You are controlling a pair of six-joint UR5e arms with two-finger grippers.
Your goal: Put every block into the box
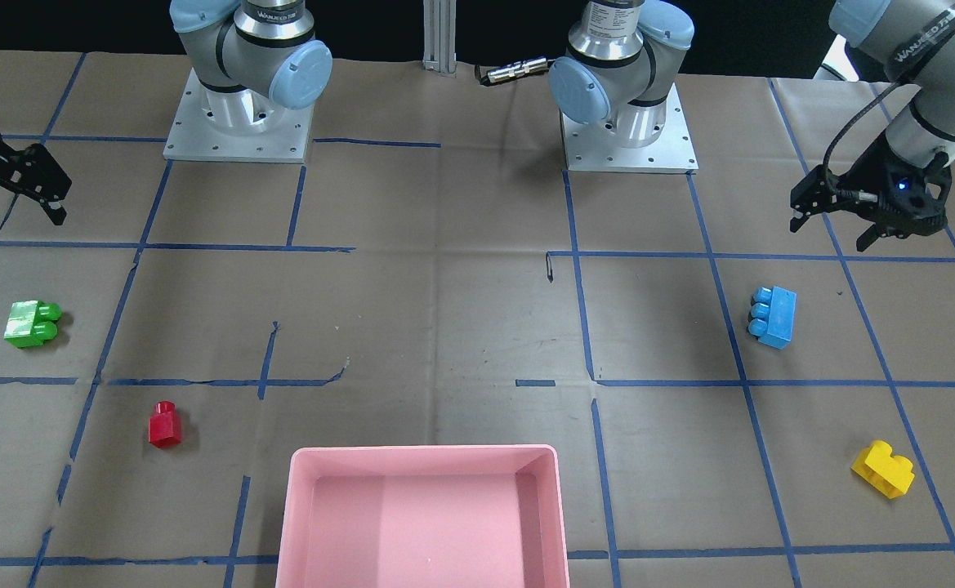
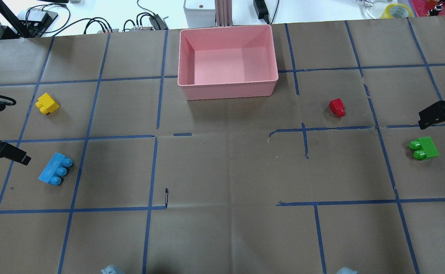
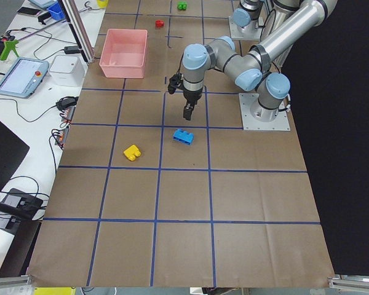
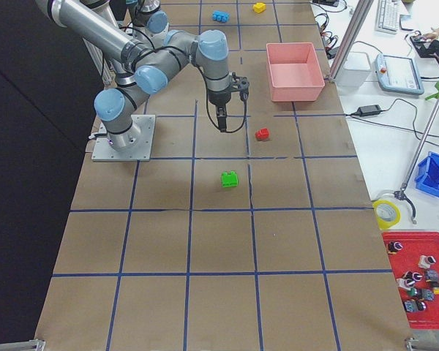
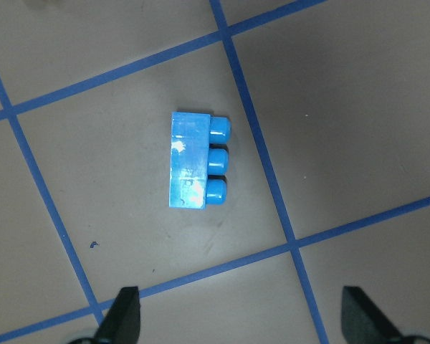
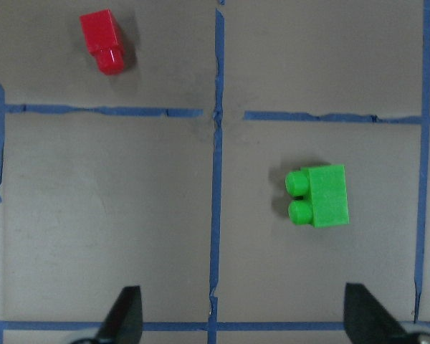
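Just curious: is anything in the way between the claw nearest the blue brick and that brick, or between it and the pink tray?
Nothing visible. Only bare paper separates the open left gripper from the blue brick, and only taped paper lies between brick and pink tray.

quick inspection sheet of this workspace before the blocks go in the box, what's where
surface: brown paper table cover with a blue tape grid
job's things: shallow pink plastic tray empty; blue three-stud brick, yellow stepped brick, small red single-stud brick and green two-stud brick lie on the paper, outside it
clutter: silver-and-black cylindrical object at the cover's back edge, by an arm base
tools: left tool open near the blue brick; right tool open near the green brick; both hold nothing
cables: black cable at the left wrist; cable bundle beyond the far edge
surroundings: side bench with teach pendant; red parts bin, tape roll
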